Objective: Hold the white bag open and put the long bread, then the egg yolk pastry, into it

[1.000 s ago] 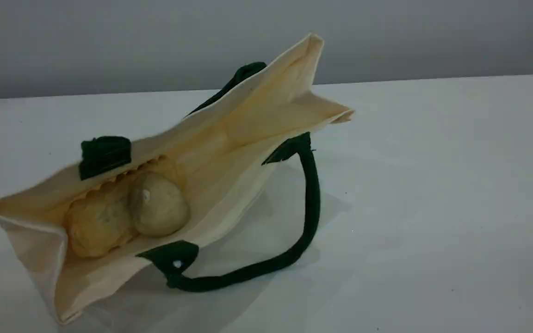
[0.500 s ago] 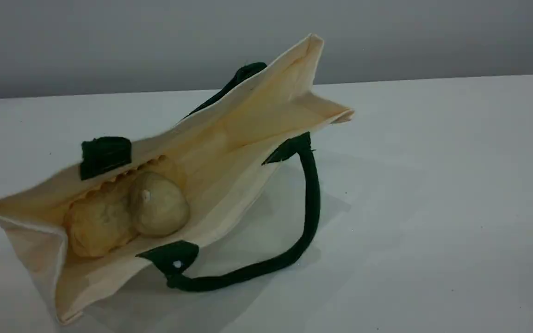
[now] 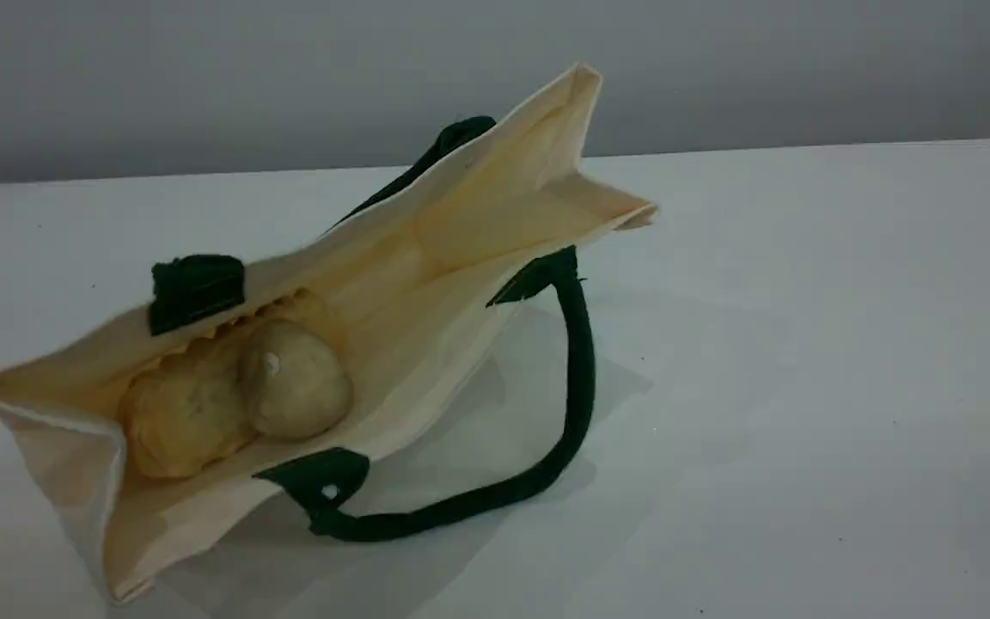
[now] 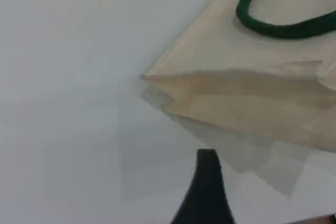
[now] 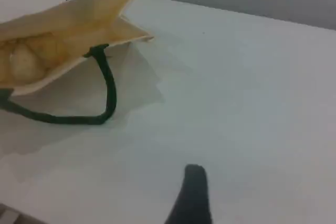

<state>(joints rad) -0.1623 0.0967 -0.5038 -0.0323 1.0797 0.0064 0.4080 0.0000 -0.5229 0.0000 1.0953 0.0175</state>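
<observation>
White table (image 3: 804, 387) bears the limp white bag (image 3: 461, 215), long bread (image 3: 177, 421) and egg yolk pastry (image 3: 297, 387) inside; it likely lifts best by its handle (image 3: 579, 378); left gripper (image 4: 207, 182), right gripper (image 5: 193, 187) are closed, empty.

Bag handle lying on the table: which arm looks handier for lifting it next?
Probably the right. Its camera has that handle in plain sight, with only bare table between its fingertip and it. The left arm's camera faces the bag's folded corner instead.
</observation>
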